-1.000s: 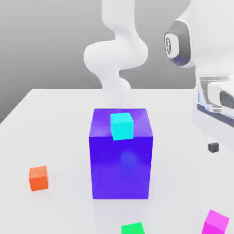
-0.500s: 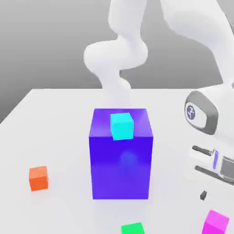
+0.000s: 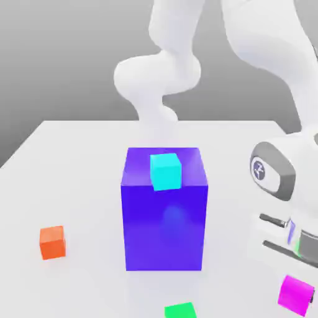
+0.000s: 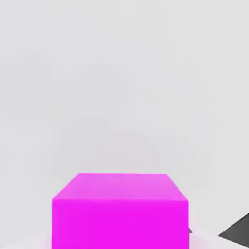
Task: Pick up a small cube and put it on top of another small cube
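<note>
1. Tabletop [image 3: 81,180], pale and smooth, carries the scene, its far edge running behind every cube and its side edge slanting down the exterior view's left.
2. White, jointed robot arm [image 3: 264,34] reaches over the side of the table toward the exterior view's right, bringing the hand low.
3. Large, glossy blue-violet block [image 3: 164,227] stands between the hand's side of the table and the opposite side edge.
4. Two-finger gripper [image 3: 300,296] is closed on the magenta cube, its dark fingertips partly hidden by its load.
5. Small, glossy magenta-pink cube [image 3: 295,295] sits in that grip near the table's side toward the exterior view's right, looking tilted there; whether it clears the surface cannot be told.
6. Possible landing spots all lie toward the exterior view's left from the hand: a small green cube [image 3: 181,311], seemingly the nearest, in front of the block; a small cyan cube [image 3: 166,172], seen against the block's top; and a small orange cube [image 3: 53,243], farthest across, near the opposite side edge. The coming carry, by all appearances, heads that way, though which cube is meant remains unnamed.
</note>
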